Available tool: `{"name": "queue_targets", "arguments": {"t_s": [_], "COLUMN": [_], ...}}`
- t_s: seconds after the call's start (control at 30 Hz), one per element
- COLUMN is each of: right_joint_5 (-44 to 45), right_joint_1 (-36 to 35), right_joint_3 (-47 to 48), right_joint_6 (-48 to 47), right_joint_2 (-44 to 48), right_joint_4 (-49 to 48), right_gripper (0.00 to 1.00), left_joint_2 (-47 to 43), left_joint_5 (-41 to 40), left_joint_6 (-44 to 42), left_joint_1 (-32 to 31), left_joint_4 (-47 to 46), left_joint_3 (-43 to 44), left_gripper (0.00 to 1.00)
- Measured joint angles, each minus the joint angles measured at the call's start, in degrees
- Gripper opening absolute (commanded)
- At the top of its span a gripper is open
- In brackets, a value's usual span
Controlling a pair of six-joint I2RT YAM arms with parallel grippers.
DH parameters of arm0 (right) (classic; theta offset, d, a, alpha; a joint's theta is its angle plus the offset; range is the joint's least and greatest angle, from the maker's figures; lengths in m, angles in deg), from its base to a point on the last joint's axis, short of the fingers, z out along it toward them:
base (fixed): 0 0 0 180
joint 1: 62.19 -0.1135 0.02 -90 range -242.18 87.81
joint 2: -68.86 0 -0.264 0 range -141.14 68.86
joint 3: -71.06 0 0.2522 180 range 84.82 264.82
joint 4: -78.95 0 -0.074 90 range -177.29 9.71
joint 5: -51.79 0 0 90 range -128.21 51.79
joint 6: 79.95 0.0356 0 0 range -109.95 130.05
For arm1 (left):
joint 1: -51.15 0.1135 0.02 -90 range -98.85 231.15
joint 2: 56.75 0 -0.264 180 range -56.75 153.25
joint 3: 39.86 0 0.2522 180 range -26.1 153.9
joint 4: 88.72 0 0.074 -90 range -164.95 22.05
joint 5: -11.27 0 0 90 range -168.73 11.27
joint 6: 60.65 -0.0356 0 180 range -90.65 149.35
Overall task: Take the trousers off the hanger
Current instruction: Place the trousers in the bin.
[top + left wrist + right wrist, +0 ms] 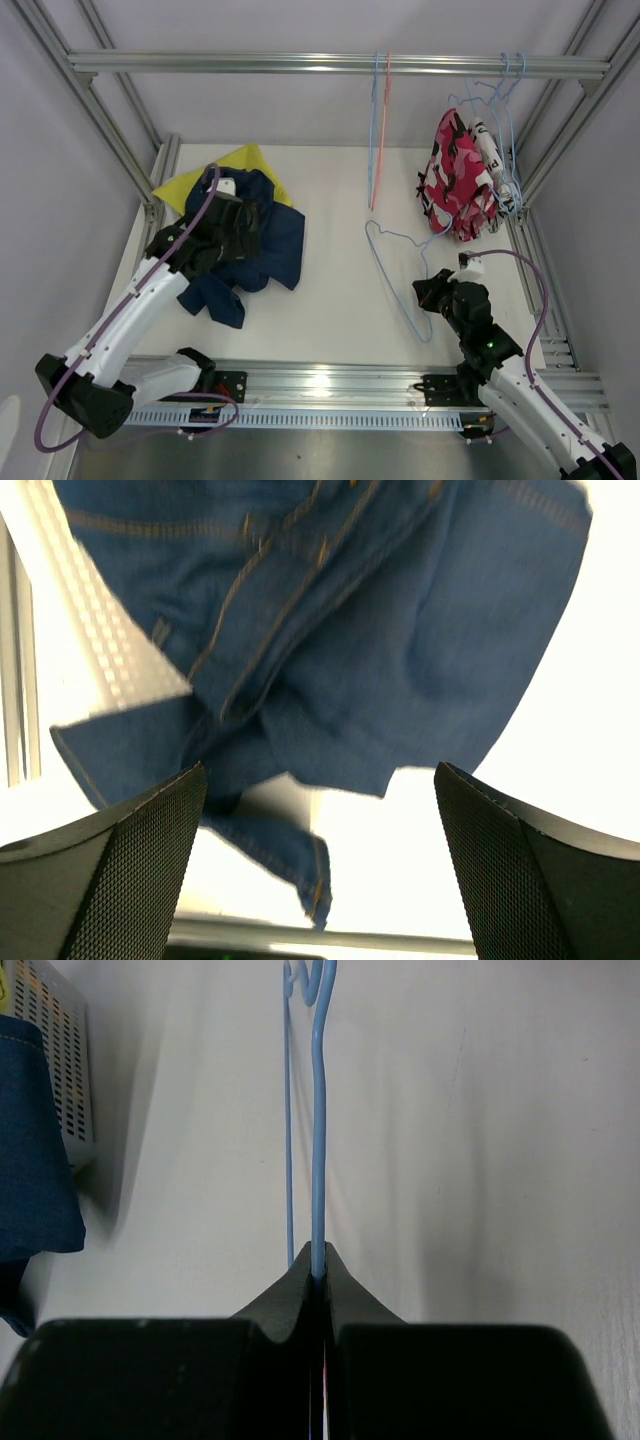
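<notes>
Gripping the bare blue hanger [318, 1140] in our clenched right claw [318, 1265], left claw [320, 780] released above navy trousers [400, 610], we find pink-red trousers [452, 180] hanging beyond it, at the worktop [330, 270] far right corner.

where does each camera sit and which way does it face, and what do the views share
Top external: above and behind the bases, looking down on the table; the left arm and right arm both show.
Left wrist: on the left arm, facing down at the navy trousers; the open left gripper frames the bottom corners.
Right wrist: on the right arm, looking along the tabletop; the right gripper is shut on the blue hanger.
Shared: navy trousers in all three; blue hanger in top and right wrist.
</notes>
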Motion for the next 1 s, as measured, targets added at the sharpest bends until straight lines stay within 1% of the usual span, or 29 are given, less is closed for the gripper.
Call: {"name": "queue_targets", "arguments": {"t_s": [0.1,0.23,0.27,0.3,0.37,0.43,0.67,0.9,1.0], "right_joint_5": [-0.2,-0.2,-0.2,-0.3,-0.3,-0.5,-0.9,-1.7,-1.9], "right_joint_1": [0.2,0.3,0.3,0.3,0.3,0.3,0.6,0.7,0.7], "right_joint_3": [-0.2,-0.5,-0.6,-0.7,-0.9,-1.0,-1.0,-1.2,-1.2], "right_joint_6": [0.0,0.0,0.1,0.1,0.4,0.5,0.5,1.1,1.1], "right_joint_2": [0.0,0.0,0.0,0.0,0.0,0.0,0.0,0.0,-0.1], "right_joint_4": [-0.1,-0.3,-0.4,-0.4,-0.5,-0.7,-0.7,-0.9,-1.2], "right_gripper": [0.0,0.0,0.0,0.0,0.0,0.0,0.0,0.0,0.0], "left_joint_2": [-3.2,-4.8,-4.8,-4.8,-4.8,-4.8,-4.9,-8.2,-9.7], "left_joint_5": [1.1,3.5,4.1,4.9,5.7,6.5,7.7,5.8,4.5], "left_joint_6": [0.0,0.5,0.7,1.2,2.2,3.2,6.2,8.1,8.1], "left_joint_1": [0.0,0.0,0.0,0.0,-0.1,-0.1,-0.1,-1.7,-2.6], "left_joint_4": [1.4,1.3,0.9,0.8,1.0,1.2,1.4,4.7,6.4], "left_joint_3": [-3.5,-9.7,-11.5,-13.0,-14.8,-15.2,-15.7,-16.0,-14.8], "left_gripper": [0.99,0.99,0.94,0.92,0.92,0.91,0.83,0.86,0.86]}}
